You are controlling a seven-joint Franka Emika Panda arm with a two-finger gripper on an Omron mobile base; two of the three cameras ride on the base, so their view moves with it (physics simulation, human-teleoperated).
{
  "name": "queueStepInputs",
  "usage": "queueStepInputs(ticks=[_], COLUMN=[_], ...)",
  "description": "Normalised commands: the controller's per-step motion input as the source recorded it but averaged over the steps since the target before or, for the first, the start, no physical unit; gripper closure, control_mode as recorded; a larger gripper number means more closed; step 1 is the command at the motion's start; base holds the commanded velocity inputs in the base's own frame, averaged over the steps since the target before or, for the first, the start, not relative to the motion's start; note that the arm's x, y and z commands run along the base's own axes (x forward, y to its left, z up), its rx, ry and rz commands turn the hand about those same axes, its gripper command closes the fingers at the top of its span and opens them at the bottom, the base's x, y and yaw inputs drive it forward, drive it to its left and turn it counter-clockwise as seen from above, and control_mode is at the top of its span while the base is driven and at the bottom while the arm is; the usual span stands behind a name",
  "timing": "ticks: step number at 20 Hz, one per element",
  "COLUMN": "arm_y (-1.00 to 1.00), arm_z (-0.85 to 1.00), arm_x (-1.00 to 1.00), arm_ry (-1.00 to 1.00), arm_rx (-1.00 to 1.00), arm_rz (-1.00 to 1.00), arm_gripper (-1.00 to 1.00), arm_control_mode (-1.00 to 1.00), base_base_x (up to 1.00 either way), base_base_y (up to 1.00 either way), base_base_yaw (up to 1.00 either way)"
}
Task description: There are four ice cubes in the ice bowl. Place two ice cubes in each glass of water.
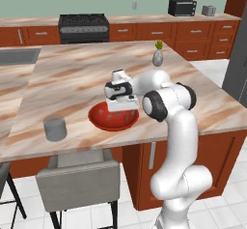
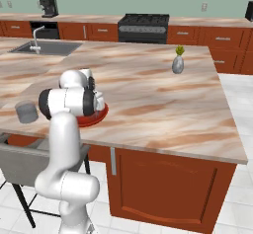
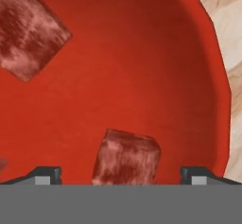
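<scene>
Two ice cubes (image 3: 125, 157) in hand view, nearer one between spread gripper (image 3: 120, 173) tips, tilted slightly; second cube upper left, skewed. Inside red ice bowl (image 1: 99, 119) near tabletop (image 1: 72, 83) front edge. Glass of water (image 1: 54, 128) left of bowl. Arm bent over, gripper pointing down into bowl.

The ice bowl (image 1: 114, 121) is set on the island counter (image 1: 72, 85), right of a glass of water (image 1: 54, 129); ice cubes (image 3: 125, 158) lie in it.

Gripper (image 1: 120, 110) low over red ice bowl (image 1: 98, 118); finger spread unclear. Grey glass of water (image 1: 55, 129) left, apart.
</scene>
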Motion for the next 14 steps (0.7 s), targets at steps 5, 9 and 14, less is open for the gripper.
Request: queueStepInputs(ticks=[5, 9, 14], arm_y=[0.00, 0.00, 0.00], arm_z=[-0.10, -0.29, -0.27], arm_x=[0.27, 0.00, 0.00], arm_ry=[0.00, 0.06, 0.08], arm_rx=[0.00, -0.04, -0.03], arm_rz=[0.00, 0.00, 0.00], arm_gripper=[-1.00, -1.00, -1.00], arm_control_mode=[-1.00, -1.00, -1.00], base_base_x=[0.00, 0.00, 0.00], base_base_y=[0.00, 0.00, 0.00], base_base_yaw=[0.00, 0.00, 0.00])
